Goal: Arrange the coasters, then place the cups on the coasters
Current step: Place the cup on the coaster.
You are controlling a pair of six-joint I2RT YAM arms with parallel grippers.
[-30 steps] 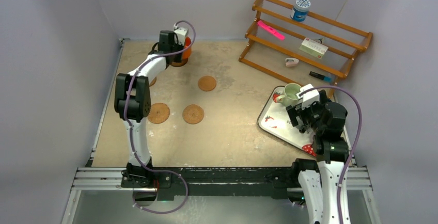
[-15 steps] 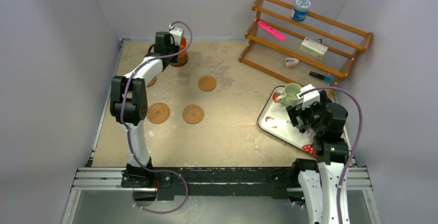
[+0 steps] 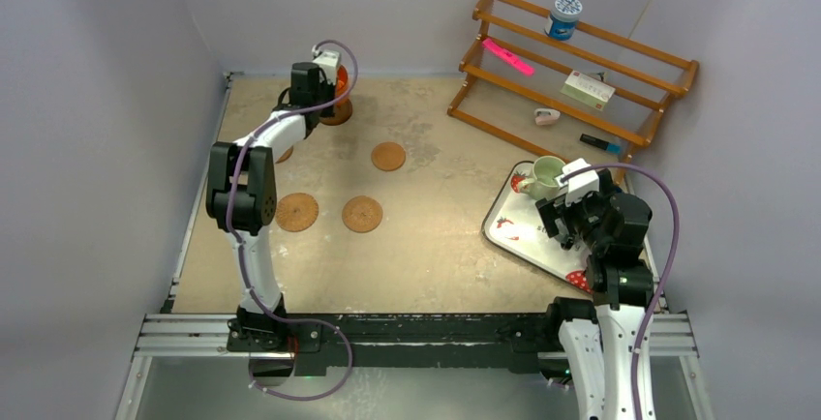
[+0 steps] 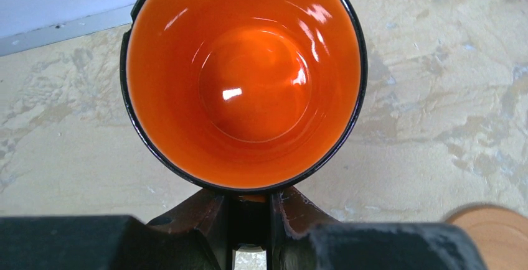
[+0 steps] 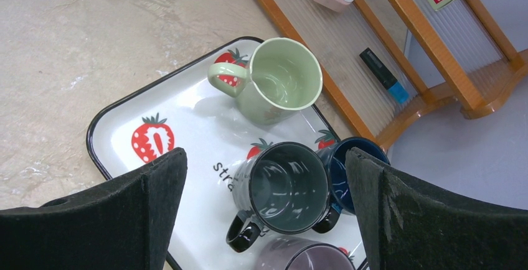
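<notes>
Your L gripper (image 4: 249, 220) is clamping the orange cup (image 4: 249, 77) by its handle, far-left on the table (image 4: 436, 96); your R gripper (image 5: 264, 183) is hanging wide open over the tray (image 5: 124, 127) w/ green cup (image 5: 280, 83), grey cup (image 5: 286, 189), blue cup (image 5: 355, 161) & purple cup (image 5: 305, 259); three coasters (image 3: 361, 214) are lying mid-table.

Orange cup (image 4: 246, 77) upright (glossy inside), green cup (image 5: 280, 83) upright, cork coasters (image 3: 361, 214) flat

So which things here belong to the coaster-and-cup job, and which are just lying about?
Job: cork coasters; orange cup in the left hand; pale green cup; grey-teal cup; dark blue cup; purple-grey cup.
Lying about: strawberry tray; wooden rack; lidded tub; pink marker; small box; blue marker.
</notes>
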